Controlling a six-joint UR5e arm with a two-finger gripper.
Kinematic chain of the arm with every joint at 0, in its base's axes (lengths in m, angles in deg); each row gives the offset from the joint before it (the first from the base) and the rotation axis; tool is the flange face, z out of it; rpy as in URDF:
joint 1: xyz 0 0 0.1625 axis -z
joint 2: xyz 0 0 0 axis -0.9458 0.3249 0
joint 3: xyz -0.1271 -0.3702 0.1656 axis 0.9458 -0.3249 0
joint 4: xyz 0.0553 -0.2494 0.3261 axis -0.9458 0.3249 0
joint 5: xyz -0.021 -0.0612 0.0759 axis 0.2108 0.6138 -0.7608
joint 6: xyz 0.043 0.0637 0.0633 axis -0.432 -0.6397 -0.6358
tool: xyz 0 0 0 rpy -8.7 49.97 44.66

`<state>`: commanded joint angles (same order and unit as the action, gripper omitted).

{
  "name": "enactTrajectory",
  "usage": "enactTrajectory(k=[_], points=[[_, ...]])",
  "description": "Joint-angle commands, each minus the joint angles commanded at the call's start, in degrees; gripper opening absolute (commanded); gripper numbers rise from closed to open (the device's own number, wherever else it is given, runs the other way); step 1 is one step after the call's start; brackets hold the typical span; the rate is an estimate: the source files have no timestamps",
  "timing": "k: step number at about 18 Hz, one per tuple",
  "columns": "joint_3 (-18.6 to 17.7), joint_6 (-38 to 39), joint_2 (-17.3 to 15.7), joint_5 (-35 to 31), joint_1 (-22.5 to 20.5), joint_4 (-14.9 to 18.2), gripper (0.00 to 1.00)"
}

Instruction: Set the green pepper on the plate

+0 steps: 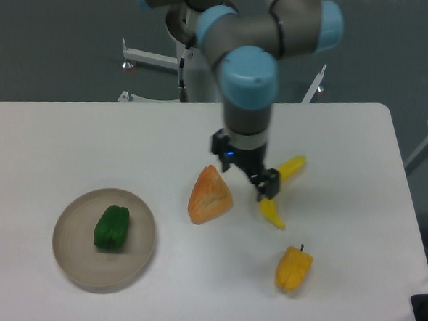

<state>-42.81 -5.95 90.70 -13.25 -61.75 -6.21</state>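
The green pepper (111, 228) lies on the beige-grey round plate (74, 254) at the front left of the table, slightly behind the plate's middle. My gripper (245, 176) hangs far to the right of it, above the table between the orange wedge and the banana. Its fingers (269, 186) are spread apart with nothing between them, so it is open. The arm's wrist hides part of the banana.
An orange wedge-shaped food item (210, 197) sits just left of the gripper. A yellow banana (284, 184) lies to its right, partly under the gripper. A yellow-orange pepper (293, 268) rests near the front right. The table edge runs along the right side.
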Motion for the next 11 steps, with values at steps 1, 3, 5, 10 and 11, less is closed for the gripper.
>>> enactTrajectory(k=[1,3,5,10,11], points=[[0.00,-2.29,0.35,0.00,-0.97,0.00,1.00],[-0.09,-7.11,1.75,0.00,-3.16,0.09,1.00],[-0.61,-8.63,2.29,-0.35,-3.26,0.87,1.00],[-1.85,-10.92,2.82,-0.62,-3.61,0.53,1.00],[-1.85,-10.92,2.82,-0.62,-3.61,0.44,1.00]])
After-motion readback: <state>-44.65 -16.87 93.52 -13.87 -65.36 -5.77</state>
